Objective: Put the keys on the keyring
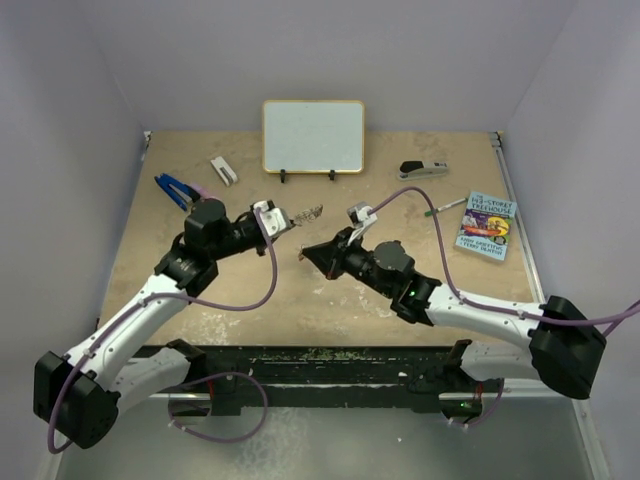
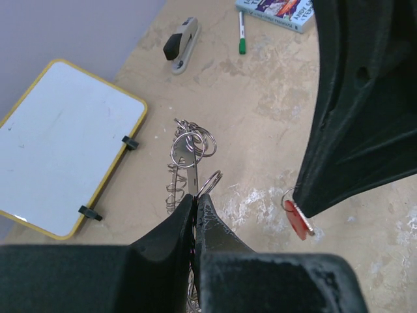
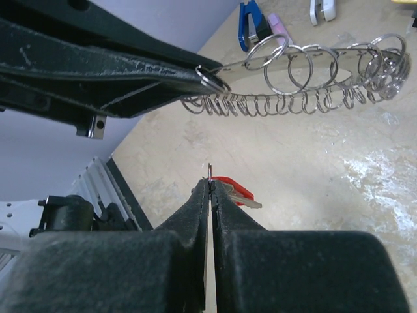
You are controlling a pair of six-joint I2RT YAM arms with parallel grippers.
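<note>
Keyring (image 1: 305, 213) above table (image 1: 330, 320) centre, edges distant

Ring-strung keyring (image 3: 326, 56) aloft — red-headed key (image 3: 236, 189) close beside, apart.

Left arm (image 1: 150, 300) and right arm (image 1: 480, 305) angle inward to mid-frame. Left end effector (image 1: 288, 221) pinched closed; right end effector (image 1: 305, 255) closed, tips facing.

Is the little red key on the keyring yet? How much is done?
Not yet. Done: both pieces are picked up. The left gripper is shut on the silver metal keyring, a strip hung with wire loops and a coil. The right gripper is shut on the small red-headed key. In hand: the two are held near each other, a gap between them. Left: thread the key onto a loop.
</note>
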